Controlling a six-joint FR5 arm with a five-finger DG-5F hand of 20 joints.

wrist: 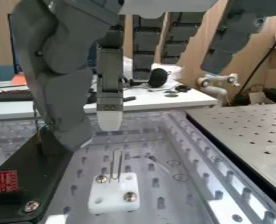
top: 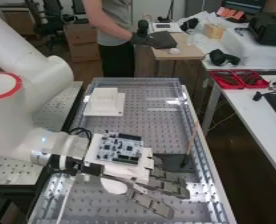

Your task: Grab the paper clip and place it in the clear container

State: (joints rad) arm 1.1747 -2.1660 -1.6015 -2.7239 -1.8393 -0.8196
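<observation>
In the high view, a stepped white block (top: 103, 104) lay at eleven o'clock from the hand (top: 166, 186), whose ridged, dark grey fingers (top: 150, 204) were open, nearly straight. The slender wire paper clip (wrist: 116, 165) stood upright in a smooth white mount (wrist: 113, 196), apart from them. At one o'clock, a thin brown stick (top: 190, 145) stood near upright.

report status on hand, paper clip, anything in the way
Hand open. Paper clip ungripped, upright in white block. Black base beside block, looks near thumb, may crowd it.
</observation>
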